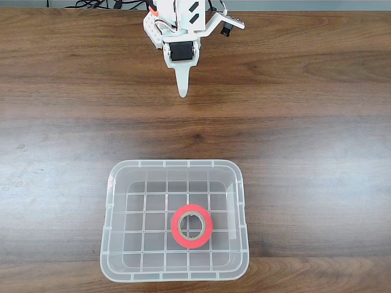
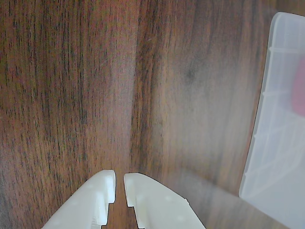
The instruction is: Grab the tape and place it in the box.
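Note:
The red-orange tape lies flat on the grid floor of the clear box, a little right of the box's middle, in the fixed view. My white gripper hangs far from it at the top of that view, over bare wood, pointing down toward the box. In the wrist view the gripper enters from the bottom edge; its two white fingers stand nearly together with a thin gap and hold nothing. The box edges in on the right there, with a pink blur of tape at the frame's border.
A dark wooden table spans both views. Black cables and the arm's base sit at the top edge of the fixed view. Bare wood separates the gripper from the box.

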`<action>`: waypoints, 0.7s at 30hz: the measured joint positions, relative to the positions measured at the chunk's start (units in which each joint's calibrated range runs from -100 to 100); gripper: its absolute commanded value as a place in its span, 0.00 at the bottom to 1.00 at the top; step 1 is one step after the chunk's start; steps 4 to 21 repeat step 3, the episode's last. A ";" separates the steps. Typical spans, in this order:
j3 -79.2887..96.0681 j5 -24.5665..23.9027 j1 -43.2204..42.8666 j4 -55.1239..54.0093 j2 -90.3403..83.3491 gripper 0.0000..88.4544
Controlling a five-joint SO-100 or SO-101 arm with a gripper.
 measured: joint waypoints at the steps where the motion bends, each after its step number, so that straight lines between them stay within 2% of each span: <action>1: 0.00 0.00 0.00 0.00 0.00 0.02; 21: 0.00 0.00 0.00 0.00 0.00 0.02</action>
